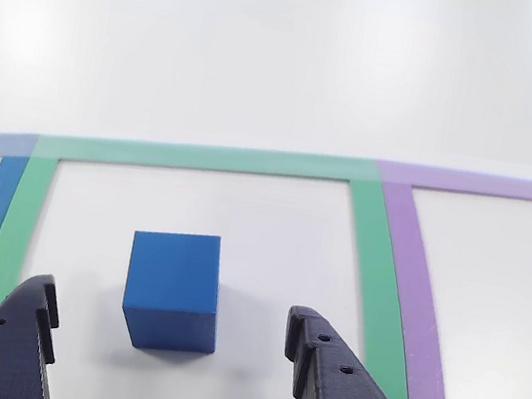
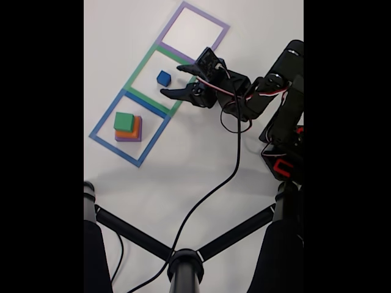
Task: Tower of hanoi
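Fixed view shows our claw [image 2: 179, 79] spread open beside the blue cube [image 2: 163, 77] in the green square [image 2: 139, 66], mid-surface. The green, orange and purple stack [image 2: 127, 127] sits in the blue square [image 2: 102, 120]. We judge the smallest cube's move is in hand; next we either close on it or withdraw.

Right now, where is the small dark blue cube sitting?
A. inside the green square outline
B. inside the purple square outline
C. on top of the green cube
A: the small dark blue cube sits alone on the table inside the green square outline.

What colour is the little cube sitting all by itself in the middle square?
Dark blue. The little cube shows best in the other view.
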`<state>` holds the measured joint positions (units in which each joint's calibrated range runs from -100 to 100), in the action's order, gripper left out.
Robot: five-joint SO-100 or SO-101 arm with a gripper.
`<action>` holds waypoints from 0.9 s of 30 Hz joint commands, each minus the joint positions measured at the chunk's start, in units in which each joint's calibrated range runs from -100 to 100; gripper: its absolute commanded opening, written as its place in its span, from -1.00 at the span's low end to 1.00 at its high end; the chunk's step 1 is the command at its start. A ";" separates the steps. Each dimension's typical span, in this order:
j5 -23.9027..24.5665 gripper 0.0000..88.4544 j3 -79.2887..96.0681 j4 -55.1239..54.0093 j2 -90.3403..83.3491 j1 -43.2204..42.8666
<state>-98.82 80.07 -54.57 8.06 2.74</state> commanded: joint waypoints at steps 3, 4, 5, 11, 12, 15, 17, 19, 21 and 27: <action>-1.18 -0.41 -6.33 -4.47 6.76 -0.80; -1.18 -0.41 -7.06 -4.71 7.56 -0.95; -1.18 -0.41 -7.69 -4.96 8.36 -1.10; -1.18 -0.46 -9.24 -6.33 11.17 -2.32; -1.18 -0.48 -9.24 -6.66 11.41 -2.63; -1.18 -0.55 -9.15 -7.06 11.57 -3.39; -1.18 -0.60 -9.24 -7.06 11.65 -3.70; -1.18 -0.66 -9.24 -7.06 11.65 -3.85; -1.18 -0.74 -9.24 -7.06 11.65 -4.00; -1.18 -0.92 -8.87 -7.06 11.49 -4.15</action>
<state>-98.82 72.06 -60.19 19.97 -0.53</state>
